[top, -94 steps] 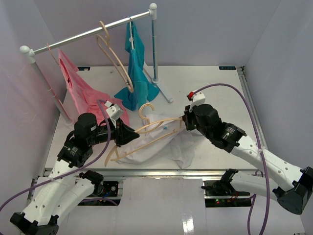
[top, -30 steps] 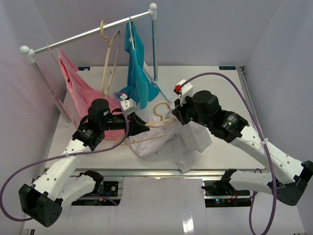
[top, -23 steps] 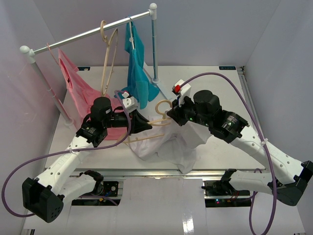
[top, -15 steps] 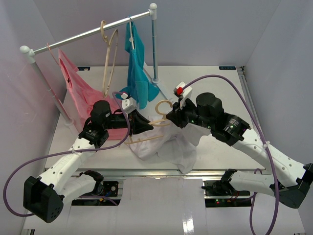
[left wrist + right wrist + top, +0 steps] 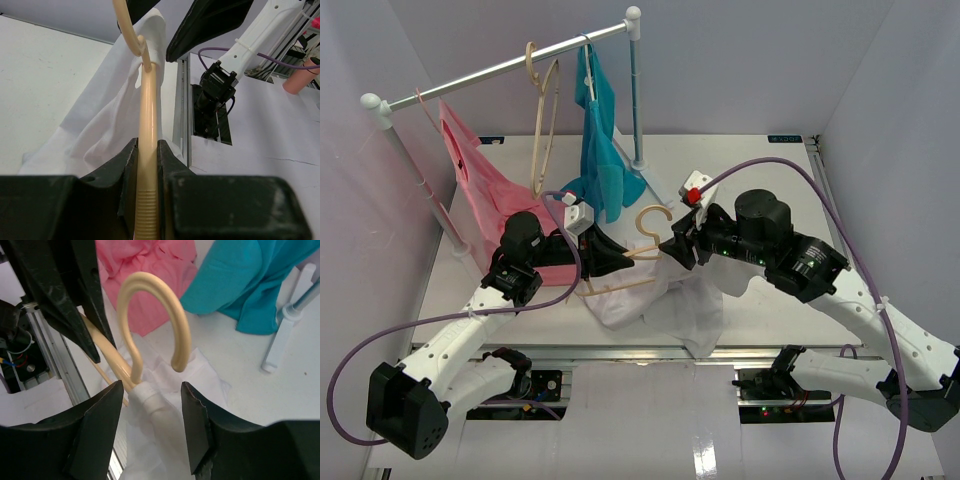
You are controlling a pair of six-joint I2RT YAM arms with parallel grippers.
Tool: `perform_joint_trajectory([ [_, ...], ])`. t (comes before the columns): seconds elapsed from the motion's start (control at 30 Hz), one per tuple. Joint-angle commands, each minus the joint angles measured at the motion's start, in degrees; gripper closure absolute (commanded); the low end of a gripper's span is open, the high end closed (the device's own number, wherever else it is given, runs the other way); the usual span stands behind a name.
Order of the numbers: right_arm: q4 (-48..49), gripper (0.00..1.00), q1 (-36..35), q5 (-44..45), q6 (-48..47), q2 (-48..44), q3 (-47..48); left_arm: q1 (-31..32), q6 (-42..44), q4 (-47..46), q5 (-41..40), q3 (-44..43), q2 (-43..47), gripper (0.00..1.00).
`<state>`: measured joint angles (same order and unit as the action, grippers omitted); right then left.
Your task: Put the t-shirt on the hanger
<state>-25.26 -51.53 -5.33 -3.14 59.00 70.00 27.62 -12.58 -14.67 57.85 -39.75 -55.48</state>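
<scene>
The left gripper (image 5: 617, 258) is clamped tight on 1 wooden arm of the hanger (image 5: 618, 286). In the left wrist view the pale beige arm (image 5: 148, 125) runs straight up out of the narrow slot between the 2 black fingers (image 5: 127, 162), with no gap on either side.

The hanger is held off the table (image 5: 750, 170), between the 2 grippers, with its hook (image 5: 653, 209) toward the back. The t-shirt (image 5: 675, 315) is already partly on it. In the right wrist view a band of white cloth (image 5: 150, 390) wraps the neck just below the hook (image 5: 155, 315), and more of the shirt (image 5: 202, 370) spreads out behind. From above, the rest of the shirt hangs down from the hanger in wrinkled folds, and its lower part rests near the front edge of the table.

The right gripper (image 5: 672, 247) is at the neck of the hanger from the other side, facing the left one. Its 2 fingers (image 5: 97, 430) stand partly spread, 1 on each side of the cloth-covered neck. A slim gap shows on both sides, so it is not pinching anything that can be seen.

Behind, a pink garment (image 5: 480, 190), a second beige hanger (image 5: 540, 130) and a teal garment (image 5: 600, 150) hang from the rail (image 5: 510, 66).
</scene>
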Motion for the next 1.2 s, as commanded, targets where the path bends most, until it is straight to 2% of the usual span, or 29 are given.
perform_joint_trajectory([
  [0.0, -1.04, 0.42, -0.47, -6.89, -5.95, -1.51, 4.25, 0.33, -0.52, -3.80, 1.33, 0.31, 1.51, 1.00],
  [0.2, -7.00, 0.32, -0.50, -12.37, -11.72, -0.23, 8.39, 0.33, 0.61, -1.82, 1.38, -0.06, 2.04, 1.00],
  [0.4, -12.35, 0.34, -0.44, -11.68, -20.00, -0.81, 8.15, 0.33, 2.26, 0.47, 2.58, -0.88, 2.28, 1.00],
  [0.57, -9.56, 0.35, -0.47, -13.74, -26.46, -1.48, 4.02, 0.33, 3.70, 1.78, 4.73, -1.23, 3.86, 1.00],
  [0.9, -14.20, 0.35, -0.41, -19.20, -24.39, 7.89, 7.95, 0.42, 3.87, -0.01, 7.34, -0.15, 5.04, 1.00],
  [1.03, -14.15, 0.44, -0.44, -21.58, -23.17, 9.03, 8.28, 0.42, 4.14, 0.05, 6.73, -0.13, 5.41, 1.00],
  [1.07, -14.12, 0.52, -0.48, -22.27, -22.93, 8.99, 8.14, 0.42, 4.16, -0.05, 6.42, -0.05, 5.52, 1.00],
  [1.17, -13.24, 0.89, -0.41, -24.28, -21.73, 8.41, 7.41, 0.42, 3.77, -0.63, 5.69, 0.02, 5.65, 1.00],
])
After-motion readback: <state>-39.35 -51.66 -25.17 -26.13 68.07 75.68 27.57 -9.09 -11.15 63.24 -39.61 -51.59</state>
